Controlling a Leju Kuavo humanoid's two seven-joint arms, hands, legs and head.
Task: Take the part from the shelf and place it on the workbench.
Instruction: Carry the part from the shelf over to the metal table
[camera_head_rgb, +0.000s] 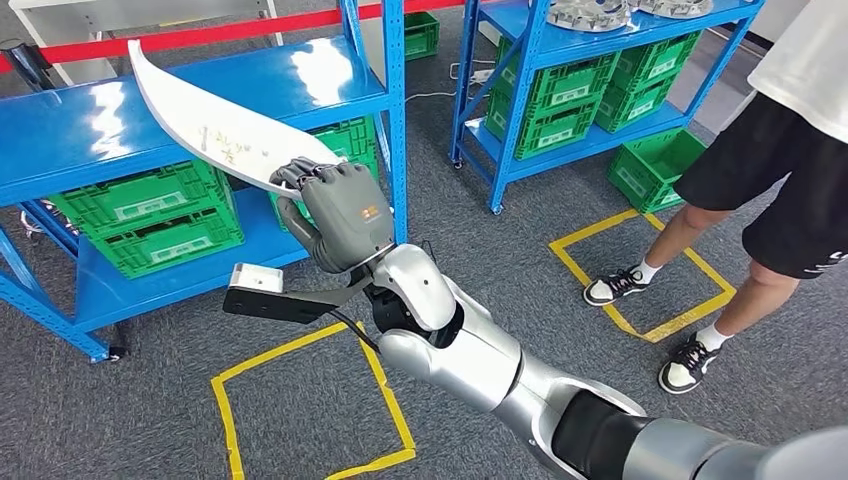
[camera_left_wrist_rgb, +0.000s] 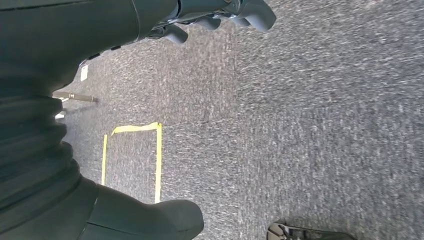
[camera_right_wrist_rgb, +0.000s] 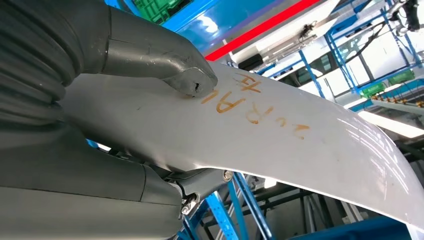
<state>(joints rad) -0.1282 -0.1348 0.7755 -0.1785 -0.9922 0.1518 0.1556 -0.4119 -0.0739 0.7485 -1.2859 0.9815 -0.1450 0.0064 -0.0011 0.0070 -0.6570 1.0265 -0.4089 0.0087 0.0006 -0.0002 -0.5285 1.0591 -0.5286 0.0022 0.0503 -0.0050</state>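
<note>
While gripped at one end only, long white curved panel (camera_head_rgb: 215, 125) likely to swing or twist in the right hand (camera_head_rgb: 340, 212); leverage from the far, unsupported length probably the cause. Could clip the blue upright post (camera_head_rgb: 396, 120) of the near shelf (camera_head_rgb: 60, 135) just right of the hand during any turn away. Could also sweep toward the person (camera_head_rgb: 790, 150) standing at far right beside the yellow floor square (camera_head_rgb: 640, 275), though well apart for now. Glossy surface, judged slippery; grip near an edge, so slip-out possible under a quick motion.

Panel held in the air above the top deck of the shelf, not seen touching it, tilted, free tip pointing far and left. Right hand closed on the near, right end: fingers (camera_head_rgb: 300, 175) wrapped over the top edge, thumb (camera_right_wrist_rgb: 185, 75) pressed flat on the face beside orange handwriting (camera_right_wrist_rgb: 250, 107), other fingers underneath. Green crates (camera_head_rgb: 150, 215) on the lower shelf below.

Left hand (camera_left_wrist_rgb: 220, 17) hanging over grey carpet (camera_left_wrist_rgb: 310, 130), fingers loosely apart, nothing in it.

No counter visible; carry leg judged not yet started.
</note>
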